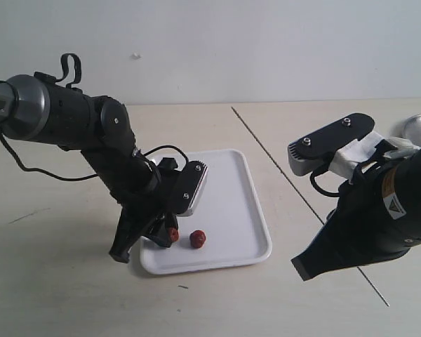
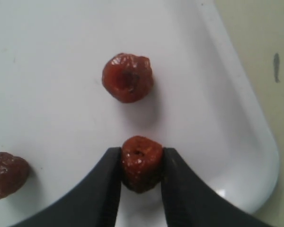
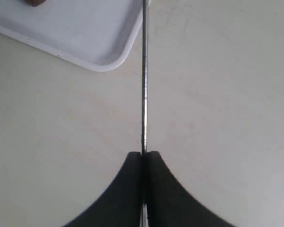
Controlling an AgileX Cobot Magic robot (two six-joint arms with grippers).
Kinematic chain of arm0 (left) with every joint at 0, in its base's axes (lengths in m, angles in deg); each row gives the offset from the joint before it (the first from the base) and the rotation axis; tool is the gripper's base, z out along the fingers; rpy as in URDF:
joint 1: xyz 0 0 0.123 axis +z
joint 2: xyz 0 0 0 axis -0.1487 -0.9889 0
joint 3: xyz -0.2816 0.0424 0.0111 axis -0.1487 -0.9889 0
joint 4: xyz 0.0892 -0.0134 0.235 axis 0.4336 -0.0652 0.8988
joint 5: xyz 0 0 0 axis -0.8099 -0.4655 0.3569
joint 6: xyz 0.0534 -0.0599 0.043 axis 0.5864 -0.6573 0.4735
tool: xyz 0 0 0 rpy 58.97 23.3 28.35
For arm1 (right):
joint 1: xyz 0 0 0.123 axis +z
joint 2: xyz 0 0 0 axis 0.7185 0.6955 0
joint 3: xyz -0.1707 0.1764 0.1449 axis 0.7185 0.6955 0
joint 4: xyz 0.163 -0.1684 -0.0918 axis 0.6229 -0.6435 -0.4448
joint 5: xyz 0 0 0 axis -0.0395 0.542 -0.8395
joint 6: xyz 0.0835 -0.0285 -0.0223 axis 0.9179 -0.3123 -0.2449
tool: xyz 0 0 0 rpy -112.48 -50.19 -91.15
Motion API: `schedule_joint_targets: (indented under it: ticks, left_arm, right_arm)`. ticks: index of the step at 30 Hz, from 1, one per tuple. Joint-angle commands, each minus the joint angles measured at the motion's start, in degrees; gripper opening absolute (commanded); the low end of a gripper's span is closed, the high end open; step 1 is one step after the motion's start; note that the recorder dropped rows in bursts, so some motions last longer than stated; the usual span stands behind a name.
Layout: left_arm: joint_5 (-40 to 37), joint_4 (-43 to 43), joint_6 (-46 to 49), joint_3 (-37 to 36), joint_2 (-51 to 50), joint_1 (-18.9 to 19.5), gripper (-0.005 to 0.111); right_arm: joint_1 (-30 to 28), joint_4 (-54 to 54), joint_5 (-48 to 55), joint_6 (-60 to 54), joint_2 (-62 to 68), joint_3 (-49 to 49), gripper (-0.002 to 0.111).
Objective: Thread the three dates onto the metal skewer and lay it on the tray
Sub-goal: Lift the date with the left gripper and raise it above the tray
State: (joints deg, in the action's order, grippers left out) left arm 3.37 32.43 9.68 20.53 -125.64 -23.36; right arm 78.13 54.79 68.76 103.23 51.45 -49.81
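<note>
1. Nearest in the exterior view, the right gripper (image 1: pixel 303 268) is hanging over the surface (image 1: pixel 217 309), near the right front corner of the tray (image 1: pixel 231 203). Its jaws are pressing together on the metal skewer (image 3: pixel 143 85).
2. The skewer is running straight out from that gripper, its long axis passing just beside the tray's corner. Its free tip is falling outside the right wrist view.
3. Further in, the left gripper (image 2: pixel 141 158) is reaching down at the tray's near edge and clamping one date (image 2: pixel 142 165) between its fingers. The date's dimpled end is facing the wrist camera.
4. The other two dates are lying loose on the tray: one (image 2: pixel 128 77) just beyond the clamped one, one (image 2: pixel 7 174) off to the side, apart from both.
5. The coming move is probably hinging on alignment. The clamped date is sitting left of the skewer, across the tray corner, so its dimple needs bringing onto the rod's line.
6. Farthest back, a silver dish (image 1: pixel 417 125) is sitting at the right edge.
</note>
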Motion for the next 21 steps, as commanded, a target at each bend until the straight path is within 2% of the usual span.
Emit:
schedule_joint_targets:
  ticks: [1,4,8,14,18,21]
  left_arm:
    - [0.1,-1.0,-3.1,-0.5,1.2,-0.2,0.027]
    - [1.1,-3.9,-3.4,-0.5,3.2,-0.2,0.027]
    - [7.3,-13.1,-10.5,-0.5,6.9,-0.1,0.027]
    - [18.5,-27.6,-33.5,-0.5,8.5,0.5,0.027]
    - [17.2,-39.2,-41.6,-0.5,8.5,4.1,0.027]
    - [11.0,-47.3,-44.6,-0.5,8.5,9.3,0.027]
  right_arm:
    - [0.2,-0.4,-0.4,-0.3,0.1,0.2,0.000]
    - [0.2,-0.4,-0.4,-0.3,0.1,0.2,0.000]
    - [0.2,-0.2,-0.4,-0.2,0.1,0.2,0.000]
    - [0.2,0.1,-0.4,0.0,0.1,0.2,0.000]
    - [0.2,0.5,-0.6,0.0,0.1,0.2,0.000]
    - [0.2,1.4,-1.2,0.0,0.1,0.2,0.000]
